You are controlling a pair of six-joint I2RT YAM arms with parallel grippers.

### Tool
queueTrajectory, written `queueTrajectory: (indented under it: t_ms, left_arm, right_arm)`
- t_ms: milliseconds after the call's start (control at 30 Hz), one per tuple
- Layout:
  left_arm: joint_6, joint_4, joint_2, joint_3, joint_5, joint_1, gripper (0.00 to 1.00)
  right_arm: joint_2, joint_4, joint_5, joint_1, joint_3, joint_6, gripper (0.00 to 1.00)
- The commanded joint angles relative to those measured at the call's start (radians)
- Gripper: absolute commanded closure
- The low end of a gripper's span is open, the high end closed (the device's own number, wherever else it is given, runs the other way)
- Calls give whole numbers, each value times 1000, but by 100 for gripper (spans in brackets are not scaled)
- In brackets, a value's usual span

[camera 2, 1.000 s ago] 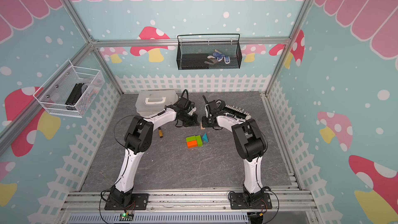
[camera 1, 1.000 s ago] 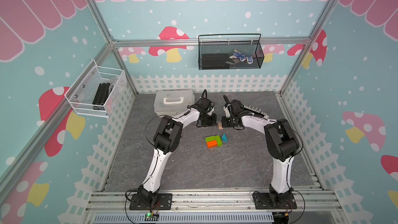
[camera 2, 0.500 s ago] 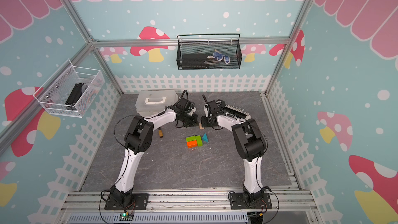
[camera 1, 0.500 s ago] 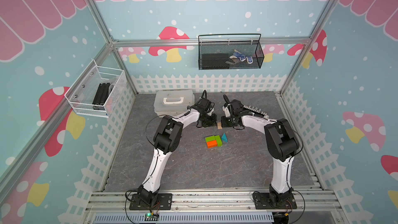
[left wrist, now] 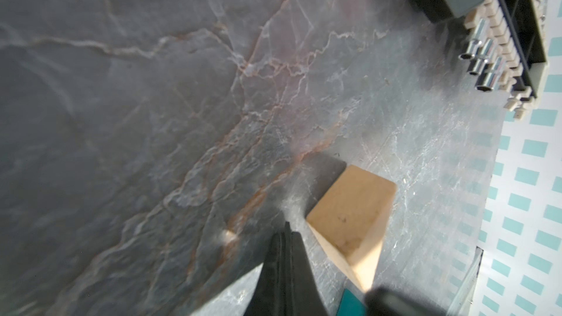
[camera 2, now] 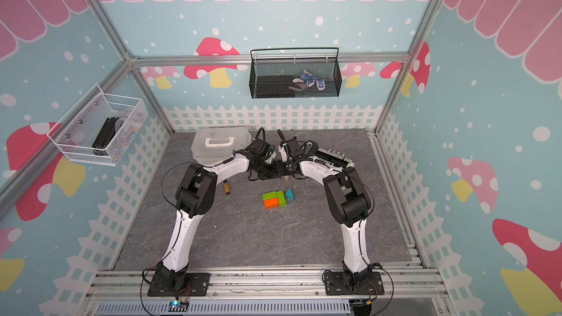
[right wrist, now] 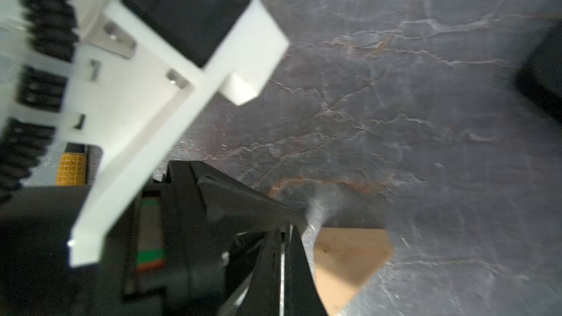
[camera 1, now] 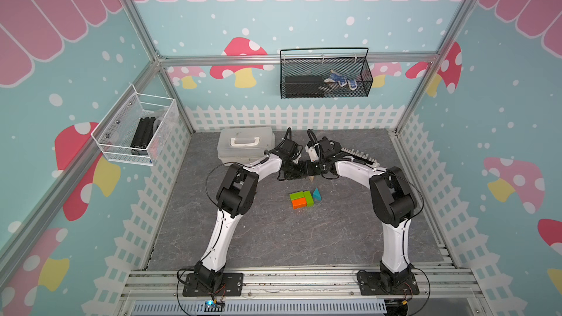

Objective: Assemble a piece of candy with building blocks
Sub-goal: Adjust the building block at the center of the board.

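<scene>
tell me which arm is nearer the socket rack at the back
Right. The right arm lies close in front of the socket rack; the left arm comes in from the opposite side, beside the white case, well apart from the rack.

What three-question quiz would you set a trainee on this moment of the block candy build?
1. True or false: the tan triangle lies apart from the other blocks.
2. Which lies beside the green-and-orange group? A teal triangle, B tan triangle, C screwdriver.
3. Fill in: the left tool and right tool are both ____.
Key: 1 true; 2 A; 3 shut.
</scene>
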Motion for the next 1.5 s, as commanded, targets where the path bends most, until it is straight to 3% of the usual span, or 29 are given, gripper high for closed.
queueTrajectory:
  t_ms: [0,233,333,500,567,667,833,1033,1467]
  left_arm:
    - [32,-61,-40,-56,-126,7,99]
    - [-3,57,-178,-224,-140,85,98]
    - [54,90,-248,-264,-142,110,94]
    - [147,17,-305,-231,-173,68,86]
    - [128,4,-302,-223,-143,59,86]
    - [93,16,-306,-229,-96,37,86]
    - [73,17,-316,-204,-42,-18,88]
    - [38,16,-300,-162,30,-81,89]
    - [-31,16,-204,-84,91,-144,92]
  right_arm:
    - [35,-23,-24,9,29,-20,97]
    - [-66,-11,51,13,-35,-53,97]
    - [-149,-3,69,11,-74,-62,94]
    - [-343,16,185,-1,-198,-37,74]
    - [-353,4,176,-25,-213,-55,74]
    - [-289,-45,134,-66,-168,-88,86]
    - [-108,-76,22,-112,-50,-139,94]
    - [59,-102,-57,-115,98,-191,95]
    - [131,-86,-97,-115,136,-210,95]
